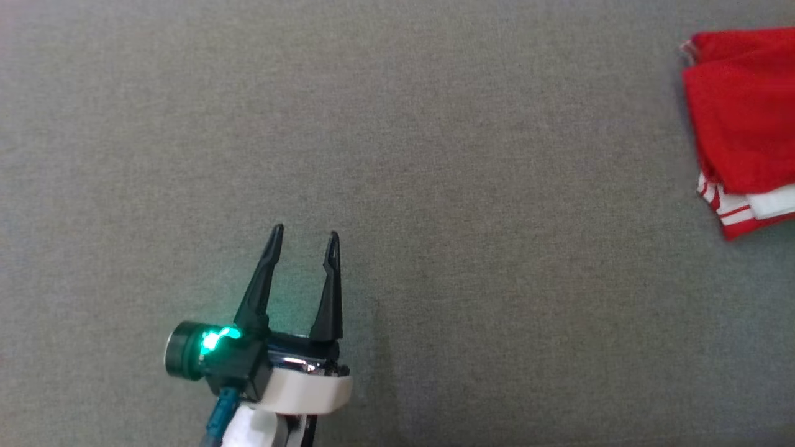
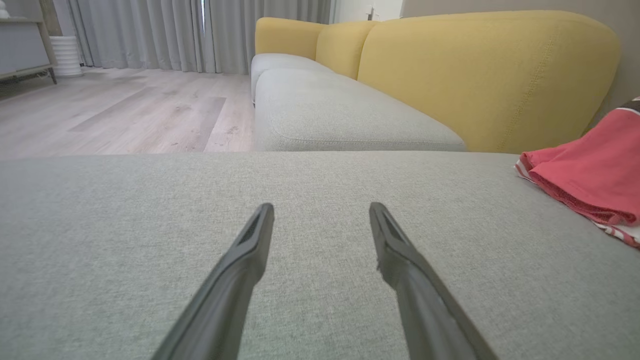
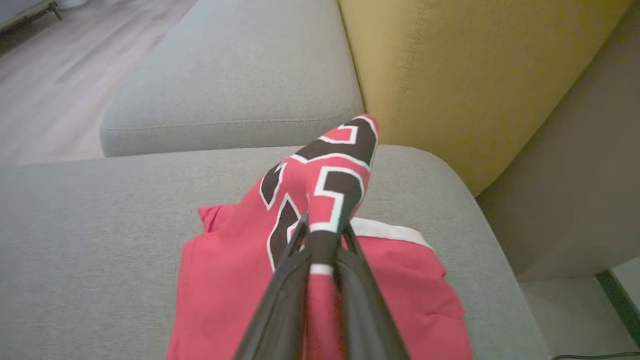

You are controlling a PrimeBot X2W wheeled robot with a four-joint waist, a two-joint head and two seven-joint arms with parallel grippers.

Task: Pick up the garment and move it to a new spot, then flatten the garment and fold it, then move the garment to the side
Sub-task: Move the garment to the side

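Note:
The garment (image 1: 742, 118) is red with white stripes and black-and-white lettering, bunched at the far right edge of the grey cushion in the head view. In the right wrist view my right gripper (image 3: 325, 225) is shut on a raised fold of the garment (image 3: 325, 170), which stands up between the fingers while the rest lies on the cushion. From the left wrist view the garment (image 2: 590, 175) lies at the right. My left gripper (image 1: 305, 234) is open and empty at the lower left, well apart from the garment; its fingers (image 2: 250, 245) hover over bare cushion.
The grey cushion (image 1: 435, 155) spreads wide under both arms. A yellow backrest (image 2: 480, 75) stands behind it, with another grey seat (image 2: 340, 115) beyond. Wooden floor (image 2: 125, 110) and curtains lie further off. The cushion's right edge (image 3: 490, 240) drops away close to the garment.

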